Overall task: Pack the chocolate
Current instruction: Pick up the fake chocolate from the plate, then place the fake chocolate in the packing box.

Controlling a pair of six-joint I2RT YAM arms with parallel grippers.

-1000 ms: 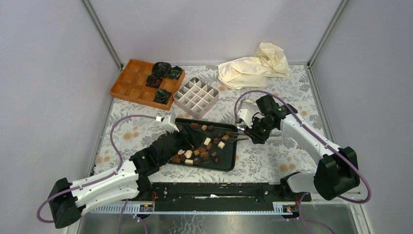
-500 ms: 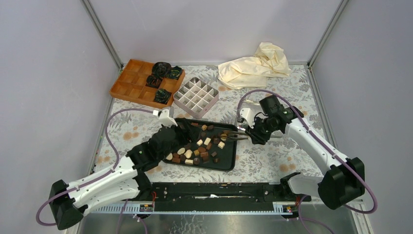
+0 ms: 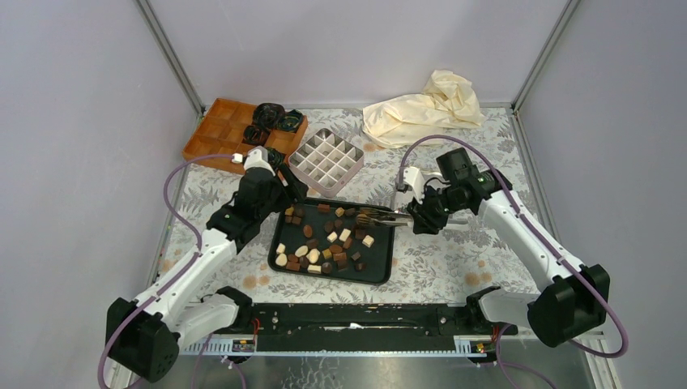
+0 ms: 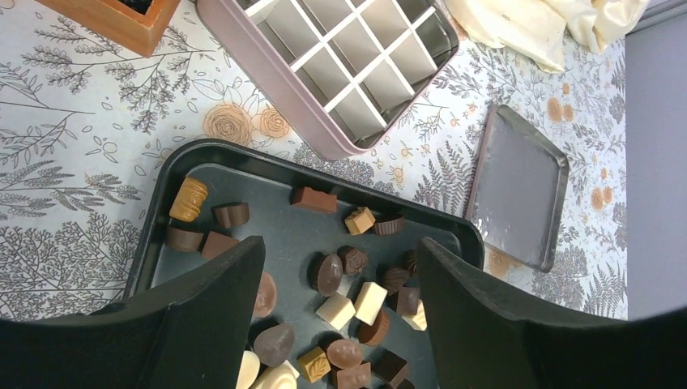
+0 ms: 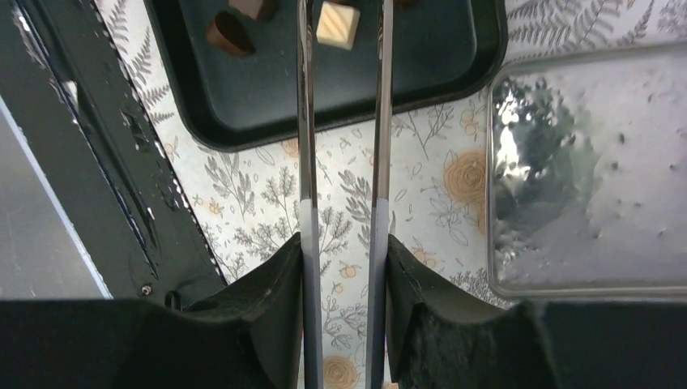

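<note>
The chocolate [image 3: 324,243], small dark, light brown and cream pieces, lies scattered in a black tray [image 3: 332,278]. My left gripper [image 3: 283,188] hovers above the tray's far left corner, open and empty. In the left wrist view the left gripper [image 4: 340,247] frames several chocolate pieces [image 4: 356,304] on the black tray [image 4: 243,154] below. My right gripper [image 3: 415,217] is shut on metal tongs [image 3: 381,216] whose tips reach over the tray's far right part. In the right wrist view the right gripper [image 5: 344,243] clamps the tongs [image 5: 306,121]; a cream piece [image 5: 337,24] lies between their arms, and the tips are out of frame.
A pink box with white dividers [image 3: 326,160] stands just beyond the tray. An orange wooden tray [image 3: 219,138] with black-green paper cups [image 3: 271,121] sits at the far left. A cream cloth [image 3: 421,109] lies at the back right. A silver lid [image 5: 591,162] lies right of the tray.
My left arm has drawn back from over the tray's middle to its far left corner, jaws a little narrower. The right gripper with the tongs has shifted slightly left.
</note>
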